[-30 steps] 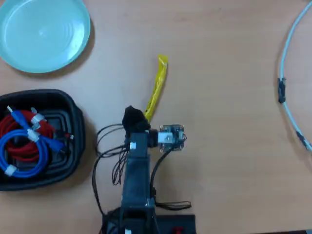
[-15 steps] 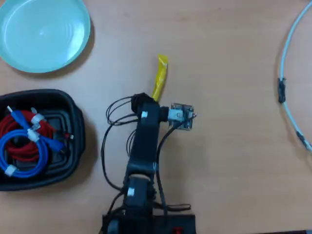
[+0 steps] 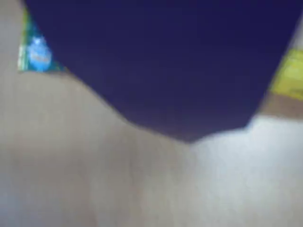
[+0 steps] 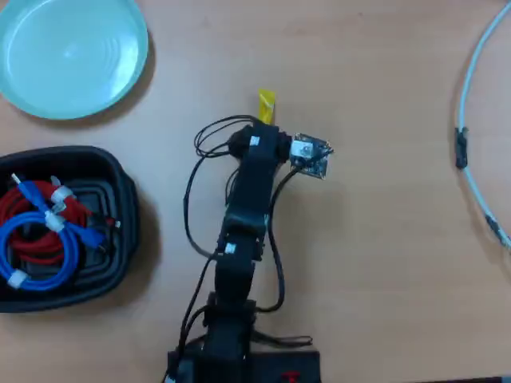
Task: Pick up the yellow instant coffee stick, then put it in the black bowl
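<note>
Tool (image 4: 259, 132) over yellow instant coffee stick (image 4: 266, 100), jaws open; centre across stick width, descend to bench (image 4: 383, 263), then pinch.

My arm hides all but the far tip of the yellow instant coffee stick (image 4: 266, 100) overhead; the jaws sit unseen beneath it, and my wrist view is badly blurred.

Colours showing across the brown wooden tabletop (image 4: 383, 263)

The long thin yellow foil sachet (image 4: 266, 100) is showing green-and-blue print; the black plastic ribbed bowl (image 4: 120, 183) is holding red and blue coiled cables (image 4: 36, 239); the round light-teal plate (image 4: 72, 52) is gleaming far left.
</note>
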{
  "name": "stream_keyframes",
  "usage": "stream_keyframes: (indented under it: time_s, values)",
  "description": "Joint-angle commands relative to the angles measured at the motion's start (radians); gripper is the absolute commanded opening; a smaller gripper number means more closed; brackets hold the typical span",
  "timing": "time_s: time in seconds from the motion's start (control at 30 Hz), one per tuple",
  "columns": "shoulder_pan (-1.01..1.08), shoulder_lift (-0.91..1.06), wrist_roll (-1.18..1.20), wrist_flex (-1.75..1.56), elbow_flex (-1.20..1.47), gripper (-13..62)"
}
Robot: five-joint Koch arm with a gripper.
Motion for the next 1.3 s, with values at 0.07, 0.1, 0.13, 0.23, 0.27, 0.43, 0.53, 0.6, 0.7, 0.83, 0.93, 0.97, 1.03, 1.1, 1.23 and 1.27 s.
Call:
stream_keyframes:
  time_s: [0.07, 0.1, 0.13, 0.23, 0.27, 0.43, 0.53, 0.6, 0.7, 0.83, 0.93, 0.97, 1.03, 1.1, 1.23, 1.27]
  values:
    - [0.021, -0.031, -0.018, 0.035, -0.078, 47.8]
    - [0.021, -0.037, -0.018, 0.035, -0.078, 47.8]
    - [0.020, -0.046, -0.018, 0.035, -0.078, 47.6]
    - [0.020, -0.067, -0.018, 0.029, -0.083, 47.6]
    - [0.017, -0.075, -0.018, 0.029, -0.092, 47.6]
    - [-0.009, -0.140, -0.015, 0.037, -0.155, 47.6]
    - [-0.012, -0.150, -0.015, 0.048, -0.164, 47.7]
    - [-0.014, -0.150, -0.015, 0.052, -0.163, 47.7]
    - [-0.017, -0.150, -0.014, 0.057, -0.160, 47.6]
    - [-0.034, -0.152, -0.009, 0.078, -0.163, 47.6]
    - [-0.038, -0.153, -0.008, 0.094, -0.163, 47.6]
    - [-0.038, -0.153, -0.008, 0.098, -0.163, 47.5]
    - [-0.040, -0.153, -0.008, 0.103, -0.161, 47.2]
    - [-0.044, -0.156, -0.008, 0.104, -0.161, 44.6]
    - [-0.052, -0.164, -0.008, 0.115, -0.166, 33.0]
    - [-0.052, -0.167, -0.008, 0.117, -0.164, 29.4]
